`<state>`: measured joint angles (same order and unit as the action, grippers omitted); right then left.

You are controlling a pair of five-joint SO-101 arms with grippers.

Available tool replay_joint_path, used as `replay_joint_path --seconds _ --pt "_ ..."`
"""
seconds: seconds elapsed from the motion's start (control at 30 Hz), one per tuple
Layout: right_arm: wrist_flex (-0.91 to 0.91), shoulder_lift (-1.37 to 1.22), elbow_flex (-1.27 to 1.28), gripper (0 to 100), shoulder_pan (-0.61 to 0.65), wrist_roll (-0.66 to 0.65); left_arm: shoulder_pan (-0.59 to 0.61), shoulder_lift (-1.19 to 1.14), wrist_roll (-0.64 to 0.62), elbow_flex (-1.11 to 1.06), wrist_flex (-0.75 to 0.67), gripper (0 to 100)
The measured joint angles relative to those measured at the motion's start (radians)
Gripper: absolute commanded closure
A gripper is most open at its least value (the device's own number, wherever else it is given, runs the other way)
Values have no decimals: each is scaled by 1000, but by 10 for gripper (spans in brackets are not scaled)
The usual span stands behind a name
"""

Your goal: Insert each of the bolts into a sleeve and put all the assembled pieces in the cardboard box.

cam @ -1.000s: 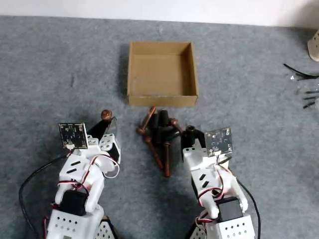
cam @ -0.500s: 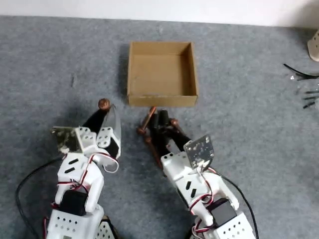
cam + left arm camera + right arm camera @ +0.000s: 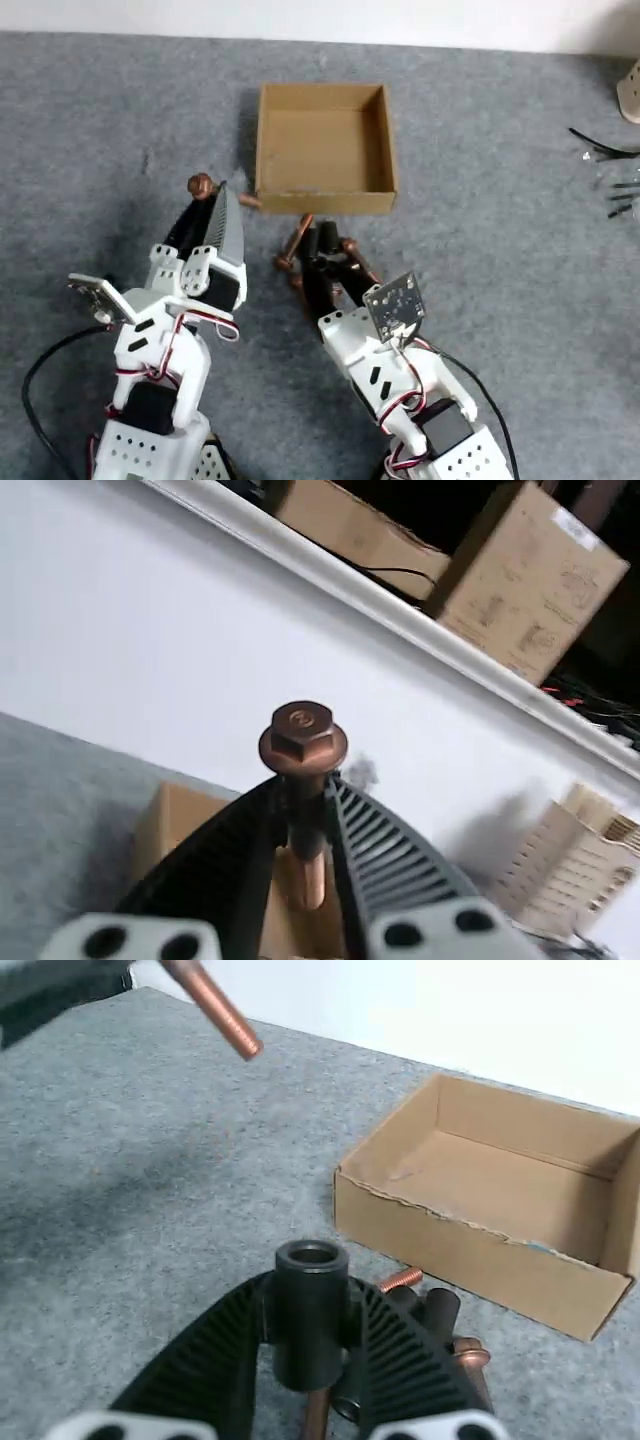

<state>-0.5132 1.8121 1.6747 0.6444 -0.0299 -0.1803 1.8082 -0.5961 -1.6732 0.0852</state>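
My left gripper (image 3: 214, 208) is shut on a copper bolt (image 3: 203, 186) and holds it in the air near the near-left corner of the cardboard box (image 3: 322, 200). In the left wrist view the bolt (image 3: 303, 748) stands head up between the fingers (image 3: 365, 825). The right gripper (image 3: 311, 1300) is shut on a black sleeve (image 3: 311, 1310), bore upward, over the pile of loose bolts and sleeves (image 3: 318, 248) in front of the box (image 3: 480, 1250). The held bolt's shaft (image 3: 214, 1010) shows in the right wrist view, above and apart from the sleeve.
Black cables and small parts (image 3: 608, 170) lie at the far right, with a pale object (image 3: 631, 92) at that edge. The grey mat ends at a white wall behind the box.
The left gripper rose and moved toward the box with its bolt, tilting the shaft to the right. The right arm swung left with the sleeve, over the pile.
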Motion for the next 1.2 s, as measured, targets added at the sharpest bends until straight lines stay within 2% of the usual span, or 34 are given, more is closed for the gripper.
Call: replay_joint_path --seconds 0.13,0.2,0.3,0.53,0.8,1.0,1.2 --pt "0 0 0 994 0 -14 -83 0 -9 0 31 994" --pt "0 0 0 994 0 -77 -112 0 -9 0 71 993" --pt "0 0 0 994 0 -169 -115 0 -9 5 152 993" --pt "0 0 0 994 0 -206 -158 0 -11 75 364 994" --pt "-17 0 0 994 49 -338 -158 0 -11 107 377 994" --pt "-17 0 0 994 52 -354 -192 2 -11 157 410 994" --pt "-17 0 0 994 41 -354 -245 2 -11 259 588 994"
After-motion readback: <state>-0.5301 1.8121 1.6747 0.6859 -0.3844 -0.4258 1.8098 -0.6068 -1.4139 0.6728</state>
